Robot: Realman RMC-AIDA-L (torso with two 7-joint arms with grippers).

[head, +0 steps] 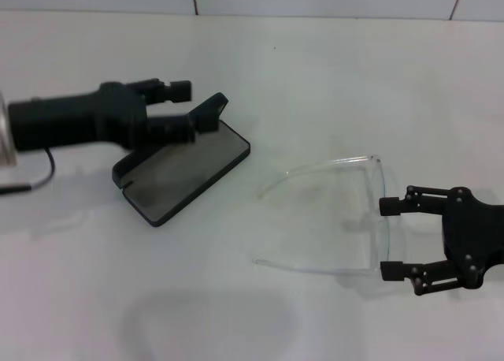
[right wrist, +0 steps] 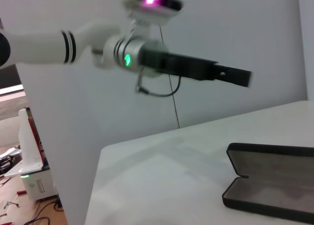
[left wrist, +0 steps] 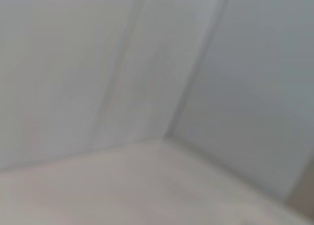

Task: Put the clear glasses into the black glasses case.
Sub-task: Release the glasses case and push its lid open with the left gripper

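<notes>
The black glasses case (head: 183, 174) lies open on the white table, left of centre, with its grey lining showing. It also shows in the right wrist view (right wrist: 274, 185), lid raised. My left gripper (head: 183, 109) hovers open over the case's far side, next to the raised lid, holding nothing. The clear glasses (head: 335, 213) lie on the table to the right of the case, arms pointing toward it. My right gripper (head: 391, 239) stands open at the lens end of the glasses, its fingertips on either side of the lens's near half.
The left arm (right wrist: 186, 65) hangs above the case in the right wrist view, with the table edge (right wrist: 100, 151) beyond it. The left wrist view shows only wall and table. A cable (head: 43, 176) trails at the far left.
</notes>
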